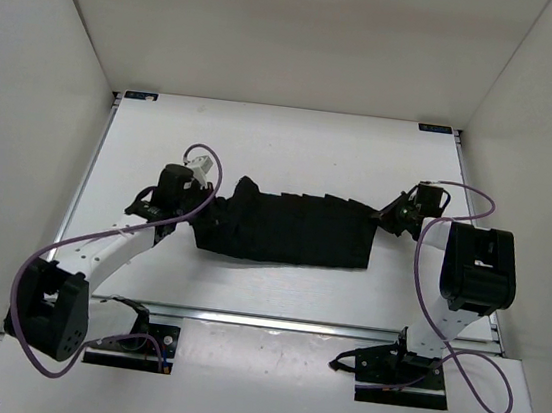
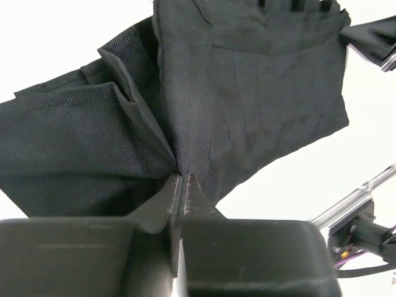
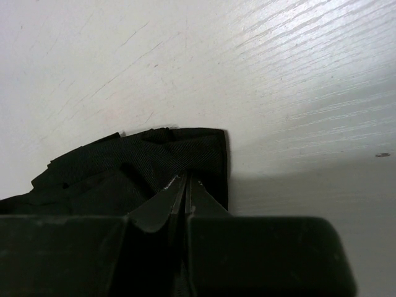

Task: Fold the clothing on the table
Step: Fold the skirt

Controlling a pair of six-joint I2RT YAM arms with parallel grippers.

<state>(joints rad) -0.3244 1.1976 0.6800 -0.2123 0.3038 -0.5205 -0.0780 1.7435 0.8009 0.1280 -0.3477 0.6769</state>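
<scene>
- The black pleated fabric garment (image 1: 288, 230), skirt-like and matte, lies stretched left to right across the middle of the flat white tabletop (image 1: 263, 145).
- The left gripper (image 2: 181, 180) has its jaws pressed together on a gathered bunch of cloth at the garment's left end. Folds fan out from the pinch.
- The right gripper (image 3: 185, 179) is likewise clamped on the garment at its right end, near a hemmed corner (whether it holds one layer or several is hard to tell from this close).
- My judgement is that the garment is light, limp and not fragile. It will sag wherever it is unsupported, and the pleats will likely splay or bunch if pulled unevenly.
- The weave looks slightly grippy, so a thin pinch should hold, though stacked layers may slide over each other.
- The best holds are probably the corners and hemmed edges, taken at both ends at once so the cloth stays taut while folding.
</scene>
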